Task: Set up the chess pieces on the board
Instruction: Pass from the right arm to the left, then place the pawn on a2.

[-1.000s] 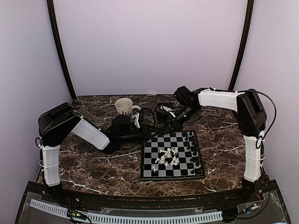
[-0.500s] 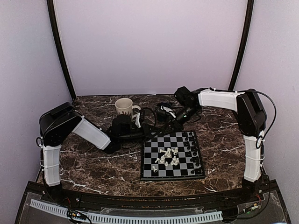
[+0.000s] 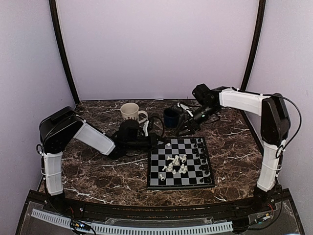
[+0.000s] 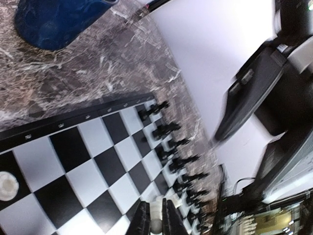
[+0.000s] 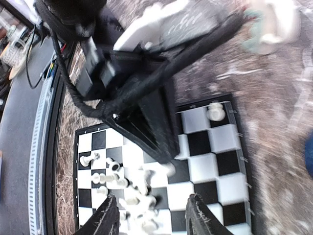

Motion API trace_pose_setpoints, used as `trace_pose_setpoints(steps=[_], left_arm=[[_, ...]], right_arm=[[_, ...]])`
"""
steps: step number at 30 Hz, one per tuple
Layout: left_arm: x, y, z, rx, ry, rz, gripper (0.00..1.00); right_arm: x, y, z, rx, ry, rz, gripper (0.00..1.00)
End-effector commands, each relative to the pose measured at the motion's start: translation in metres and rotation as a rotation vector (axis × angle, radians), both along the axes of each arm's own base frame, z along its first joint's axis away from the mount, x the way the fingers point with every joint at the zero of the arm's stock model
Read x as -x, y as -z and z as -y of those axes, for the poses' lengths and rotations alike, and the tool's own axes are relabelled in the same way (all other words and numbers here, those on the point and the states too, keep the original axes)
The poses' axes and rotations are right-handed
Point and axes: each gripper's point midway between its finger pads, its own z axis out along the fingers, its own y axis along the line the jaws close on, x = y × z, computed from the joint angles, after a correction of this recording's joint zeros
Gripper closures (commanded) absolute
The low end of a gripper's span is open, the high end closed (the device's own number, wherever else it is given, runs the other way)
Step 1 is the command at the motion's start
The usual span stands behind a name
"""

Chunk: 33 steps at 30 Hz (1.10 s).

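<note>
The board [image 3: 159, 177] lies right of the table's centre. Black chess pieces [image 3: 201, 155] line its right edge. Several white chess pieces [image 3: 175, 164] lie jumbled in the middle, and one white piece [image 5: 215, 111] stands alone near the far-left corner. My left gripper [image 3: 157, 142] hovers over that corner, shut on a small white piece [image 4: 156, 215] held between its fingers [image 4: 141, 221]. The right wrist view shows this piece [image 5: 168, 169] at the tip of the left gripper. My right gripper [image 5: 152, 218] hangs open and empty behind the board's far edge.
A white mug [image 3: 130, 112] stands at the back left of the table. A dark blue cup [image 3: 170, 117] stands behind the board, near both grippers, and also shows in the left wrist view [image 4: 54, 19]. Cables trail between the two arms.
My right gripper has opened and pulled back to the right, uncovering the blue cup. My left gripper has closed on a white piece and barely shifted.
</note>
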Motion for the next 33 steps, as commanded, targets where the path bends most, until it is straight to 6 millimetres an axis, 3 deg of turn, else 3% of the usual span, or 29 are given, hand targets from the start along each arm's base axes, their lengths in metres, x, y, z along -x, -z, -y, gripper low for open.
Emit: trace_pose_setpoints(steps=[1,4,8,15,20,33], left_arm=[[0.007,-0.028,-0.005,-0.152,0.091,0.115,0.91],[0.008,-0.029,-0.014,-0.307,0.132,0.171,0.9],[0.005,-0.029,-0.031,-0.506,0.166,0.23,0.9],[-0.01,-0.024,-0.035,-0.714,0.248,0.298,0.9],[-0.026,-0.023,-0.028,-0.795,0.281,0.339,0.9],[-0.045,0.007,-0.017,-0.887,0.342,0.359,0.89]], right_arm=[[-0.01,-0.044,0.03,-0.038,0.076,0.09,0.51],[-0.014,-0.051,0.045,-0.004,0.149,0.161,0.51],[-0.005,-0.05,0.059,-0.003,0.206,0.228,0.49],[-0.005,-0.037,0.071,0.036,0.235,0.3,0.48],[-0.001,-0.035,0.069,0.023,0.217,0.287,0.48],[0.005,-0.029,0.066,0.008,0.184,0.264,0.49]])
